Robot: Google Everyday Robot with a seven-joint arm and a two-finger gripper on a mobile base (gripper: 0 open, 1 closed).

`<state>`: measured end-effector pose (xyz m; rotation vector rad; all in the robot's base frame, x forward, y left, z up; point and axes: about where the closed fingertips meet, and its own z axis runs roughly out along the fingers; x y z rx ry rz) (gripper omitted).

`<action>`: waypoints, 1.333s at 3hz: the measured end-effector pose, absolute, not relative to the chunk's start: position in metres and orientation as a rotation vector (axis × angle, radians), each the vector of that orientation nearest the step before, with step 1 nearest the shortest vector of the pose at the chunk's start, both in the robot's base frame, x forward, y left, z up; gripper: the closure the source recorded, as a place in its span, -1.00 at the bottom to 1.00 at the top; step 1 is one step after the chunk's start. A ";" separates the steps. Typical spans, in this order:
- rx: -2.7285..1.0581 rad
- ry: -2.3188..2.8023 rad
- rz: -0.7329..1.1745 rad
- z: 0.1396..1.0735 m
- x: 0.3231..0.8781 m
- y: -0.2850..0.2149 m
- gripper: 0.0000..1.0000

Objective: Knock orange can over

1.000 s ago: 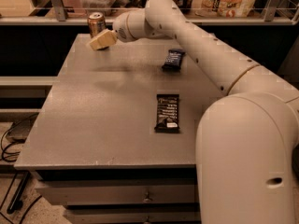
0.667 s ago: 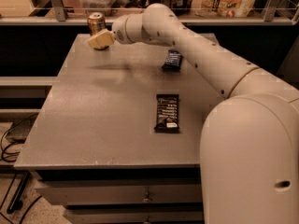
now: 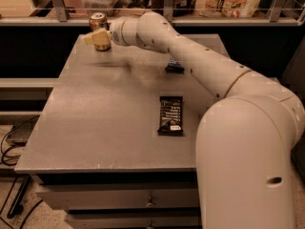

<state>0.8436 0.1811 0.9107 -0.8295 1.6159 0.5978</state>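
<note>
Small cylindrical orange-gold metal can [image 3: 98,21] stands upright at the far left corner of the grey desk [image 3: 105,123]. Pale gripper [image 3: 96,37] hangs over that same corner, across the can's front. Its opening cannot be determined.

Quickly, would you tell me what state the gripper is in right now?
Gripper: open or closed cannot be told; it sits at the upright orange can, far left of the table.

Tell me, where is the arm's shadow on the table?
In the camera view, a soft dark shadow lies on the gray table just below the gripper, which hovers in front of the orange can at the far-left corner; lighting is dim and warm.
</note>
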 end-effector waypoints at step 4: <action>-0.872 1.622 0.642 0.903 0.867 0.207 0.25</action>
